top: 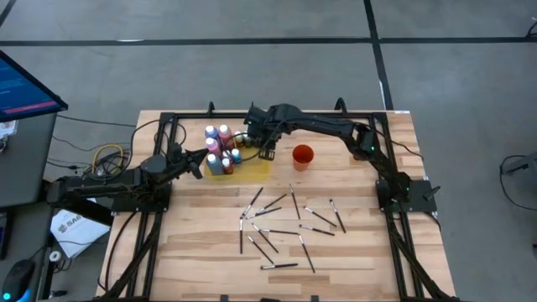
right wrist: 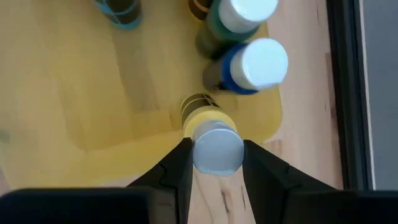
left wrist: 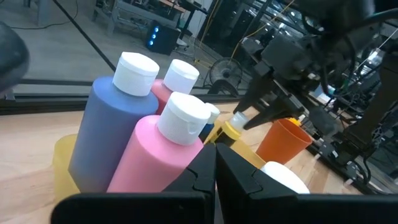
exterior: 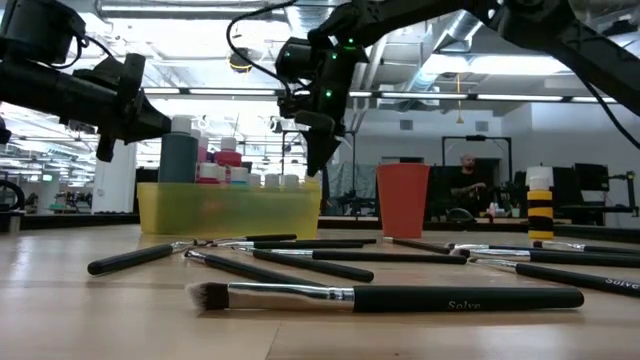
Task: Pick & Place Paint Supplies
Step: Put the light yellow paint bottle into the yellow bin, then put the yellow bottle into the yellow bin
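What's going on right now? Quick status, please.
Right gripper reaches for yellow bottle over tray. Left gripper shut, waiting beside tray. Brushes untouched. Nothing in the way.

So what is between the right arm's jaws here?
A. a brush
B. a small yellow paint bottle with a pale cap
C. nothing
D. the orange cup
B: the right wrist view shows the right gripper with its jaws part open on either side of the yellow paint bottle, over the edge of the yellow tray.
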{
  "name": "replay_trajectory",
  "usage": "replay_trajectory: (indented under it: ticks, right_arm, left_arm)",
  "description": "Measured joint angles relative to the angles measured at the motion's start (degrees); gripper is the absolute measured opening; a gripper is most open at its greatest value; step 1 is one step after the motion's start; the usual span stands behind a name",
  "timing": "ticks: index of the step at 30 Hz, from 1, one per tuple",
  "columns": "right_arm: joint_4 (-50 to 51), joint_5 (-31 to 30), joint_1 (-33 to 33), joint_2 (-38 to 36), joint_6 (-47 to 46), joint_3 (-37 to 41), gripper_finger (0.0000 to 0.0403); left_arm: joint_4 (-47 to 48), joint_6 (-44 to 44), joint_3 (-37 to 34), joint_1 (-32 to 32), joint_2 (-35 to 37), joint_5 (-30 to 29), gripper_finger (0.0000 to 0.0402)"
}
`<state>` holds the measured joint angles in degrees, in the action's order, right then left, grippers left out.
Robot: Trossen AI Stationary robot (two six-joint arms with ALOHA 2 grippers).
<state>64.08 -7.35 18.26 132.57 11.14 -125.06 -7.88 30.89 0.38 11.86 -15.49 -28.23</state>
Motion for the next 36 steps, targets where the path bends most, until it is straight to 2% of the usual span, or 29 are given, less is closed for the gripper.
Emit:
replay_trajectory:
  ticks: [15,31,36]
  right_arm:
    - [-1.4,0.0,0.7,1.2,1.1,0.4,0.0116]
    - [-4.3,0.3,1.1,1.4,0.9,0.6,0.0223]
    - [1.0,0.3,1.9,1.4,0.8,-5.0,0.0246]
  left_arm:
    - [-0.2,0.0,0.0,0.0,0.0,0.0,0.0001]
    - [-0.4,0.0,0.0,0.0,0.0,0.0,0.0001]
    - [-0.4,0.0,0.0,0.0,0.0,0.0,0.0001]
